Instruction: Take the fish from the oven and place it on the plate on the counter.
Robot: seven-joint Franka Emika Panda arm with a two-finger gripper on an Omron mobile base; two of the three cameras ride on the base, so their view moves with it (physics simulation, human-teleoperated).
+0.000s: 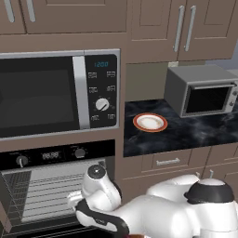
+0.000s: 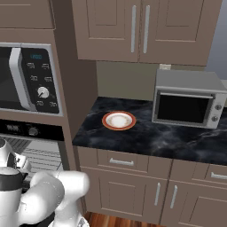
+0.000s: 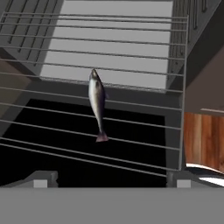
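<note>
The fish (image 3: 97,103) is thin and long, shiny grey with a darker back, a pointed head and a small forked tail. It lies across the wires of a rack (image 3: 131,94) in the oven (image 1: 46,195). In the hand view its head points up and its tail points down. Nothing is touching the fish.

The gripper (image 3: 109,179) hovers over the fish, with the fish about midway between its two tips. The jaws are spread wide apart and hold nothing. One dark fingertip (image 3: 41,178) shows low on the left of the fish and the other low on the right.

The oven door is open, and the white arm (image 1: 100,190) reaches into the oven.

To the right of the oven is the black worktop (image 1: 195,132). The plate (image 1: 150,122) sits on it, round, white in the middle with an orange-red rim. A small grey toaster oven (image 1: 202,90) stands on the worktop past the plate. A big microwave (image 1: 58,93) sits just above the oven.
</note>
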